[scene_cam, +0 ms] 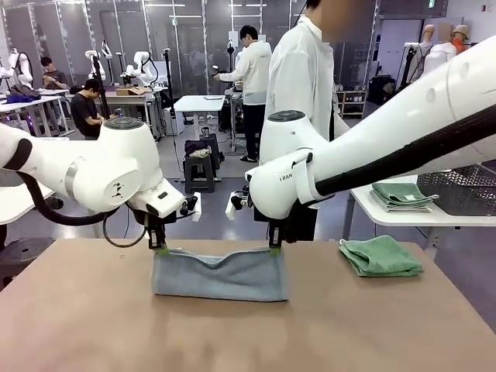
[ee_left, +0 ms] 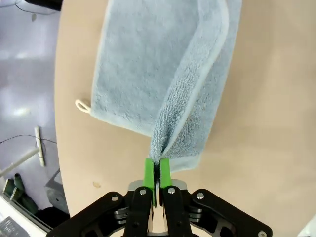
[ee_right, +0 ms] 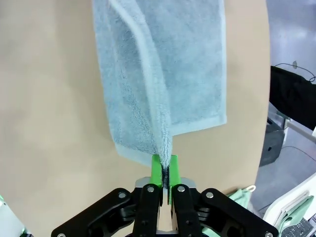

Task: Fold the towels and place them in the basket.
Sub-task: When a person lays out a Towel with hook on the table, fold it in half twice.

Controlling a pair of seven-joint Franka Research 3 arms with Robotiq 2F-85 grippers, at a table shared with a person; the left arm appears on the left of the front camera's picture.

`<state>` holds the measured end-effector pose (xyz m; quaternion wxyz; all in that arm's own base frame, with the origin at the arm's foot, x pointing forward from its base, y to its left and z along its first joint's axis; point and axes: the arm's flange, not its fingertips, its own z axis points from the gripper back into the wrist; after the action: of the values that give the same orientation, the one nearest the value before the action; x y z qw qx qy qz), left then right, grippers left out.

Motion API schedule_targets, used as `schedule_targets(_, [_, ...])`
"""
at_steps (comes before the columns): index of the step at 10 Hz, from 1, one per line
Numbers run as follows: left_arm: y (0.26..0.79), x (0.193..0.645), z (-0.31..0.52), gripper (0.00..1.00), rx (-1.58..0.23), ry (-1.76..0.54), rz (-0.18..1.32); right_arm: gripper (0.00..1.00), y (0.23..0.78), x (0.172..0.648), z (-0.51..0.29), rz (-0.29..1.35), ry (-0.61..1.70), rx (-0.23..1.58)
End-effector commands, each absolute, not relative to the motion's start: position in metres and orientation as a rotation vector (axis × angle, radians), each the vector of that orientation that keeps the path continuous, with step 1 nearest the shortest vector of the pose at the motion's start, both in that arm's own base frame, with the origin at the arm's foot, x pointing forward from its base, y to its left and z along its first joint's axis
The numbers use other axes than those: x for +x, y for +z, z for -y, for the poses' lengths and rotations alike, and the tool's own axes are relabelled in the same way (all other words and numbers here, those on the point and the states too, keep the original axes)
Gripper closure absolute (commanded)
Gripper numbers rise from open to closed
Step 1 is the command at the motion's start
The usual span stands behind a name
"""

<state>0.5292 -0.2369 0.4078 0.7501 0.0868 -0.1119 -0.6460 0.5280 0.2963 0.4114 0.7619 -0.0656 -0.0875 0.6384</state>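
Hanging between the two arms in the front view, the blue-grey towel (scene_cam: pixel 221 275) sags onto the table (scene_cam: pixel 77 325), its upper corners clenched by the left gripper (scene_cam: pixel 159 246) and the right gripper (scene_cam: pixel 274 248), while the green towel (scene_cam: pixel 381 256) lies folded to its right. From the left wrist, green pads (ee_left: pixel 148 173) pinch a bunched towel corner. From the right wrist, that gripper's pads (ee_right: pixel 156 165) clamp the opposite corner likewise.

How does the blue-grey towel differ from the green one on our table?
Colour: the blue-grey towel is pale blue-grey, the green towel mint green. Pose: the blue-grey towel hangs from its upper corners, sagging in the middle, bottom on the table; the green towel lies folded flat. Grip: the left gripper and right gripper are shut on the blue-grey towel's corners; nothing touches the green towel. Both are terry cloth.
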Motion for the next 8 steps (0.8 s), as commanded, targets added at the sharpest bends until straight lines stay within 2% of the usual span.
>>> schedule_targets(1, [0.408, 0.554, 0.244, 0.95, 0.135, -1.502, 0.255, 0.93, 0.414, 0.552, -0.301, 0.181, 1.447, -0.138])
schedule_targets(3, [0.401, 0.575, 0.251, 0.95, 0.098, -1.525, 0.245, 0.93, 0.409, 0.571, -0.3, 0.153, 1.442, -0.114])
schedule_targets(5, [0.397, 0.6, 0.254, 0.95, 0.128, -1.44, 0.257, 0.93, 0.399, 0.593, -0.296, 0.134, 1.399, -0.102])
schedule_targets(8, [0.397, 0.609, 0.246, 0.95, 0.106, -1.439, 0.25, 0.93, 0.389, 0.606, -0.293, 0.121, 1.409, -0.074])
